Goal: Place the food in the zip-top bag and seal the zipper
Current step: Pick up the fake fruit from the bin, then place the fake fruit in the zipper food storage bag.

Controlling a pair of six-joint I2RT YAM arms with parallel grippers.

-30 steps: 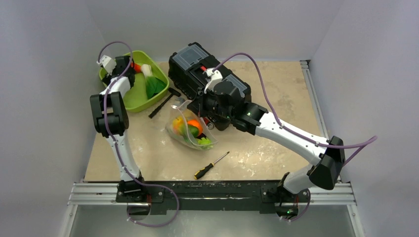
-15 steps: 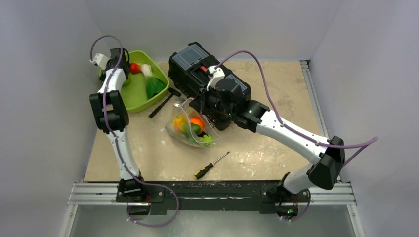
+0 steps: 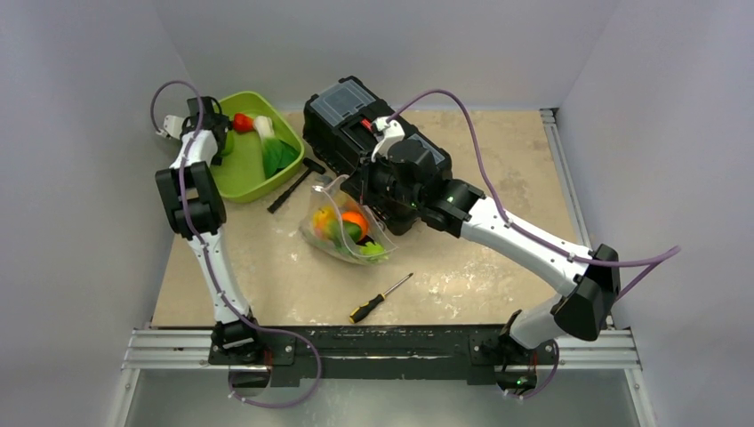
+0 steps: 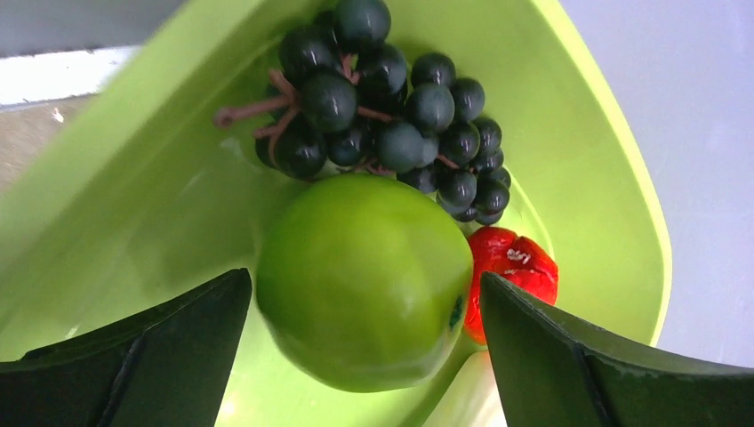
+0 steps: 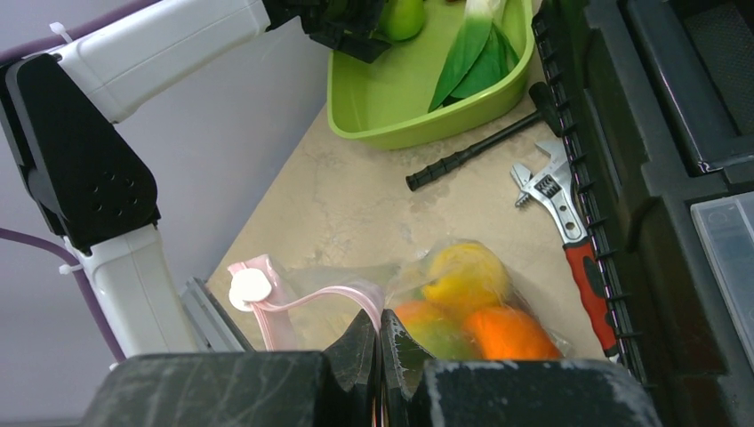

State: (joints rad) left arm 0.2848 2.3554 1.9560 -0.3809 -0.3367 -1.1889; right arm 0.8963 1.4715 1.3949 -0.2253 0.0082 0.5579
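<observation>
Green apple (image 4: pixel 364 267) in tray (image 4: pixel 605 178): smooth, probably light, best taken mid-body by wide-open left claw (image 4: pixel 363 298); zipper (image 5: pixel 311 298) is pinched by right claw (image 5: pixel 381 336).

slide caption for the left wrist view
Open left gripper flanking a green apple, dark grapes behind it, in the lime tray

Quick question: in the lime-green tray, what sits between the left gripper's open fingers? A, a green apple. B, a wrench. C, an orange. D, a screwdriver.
A: the left wrist view shows the green apple between the spread fingers of the left gripper, in the lime-green tray, with the dark grapes just behind it.
</observation>
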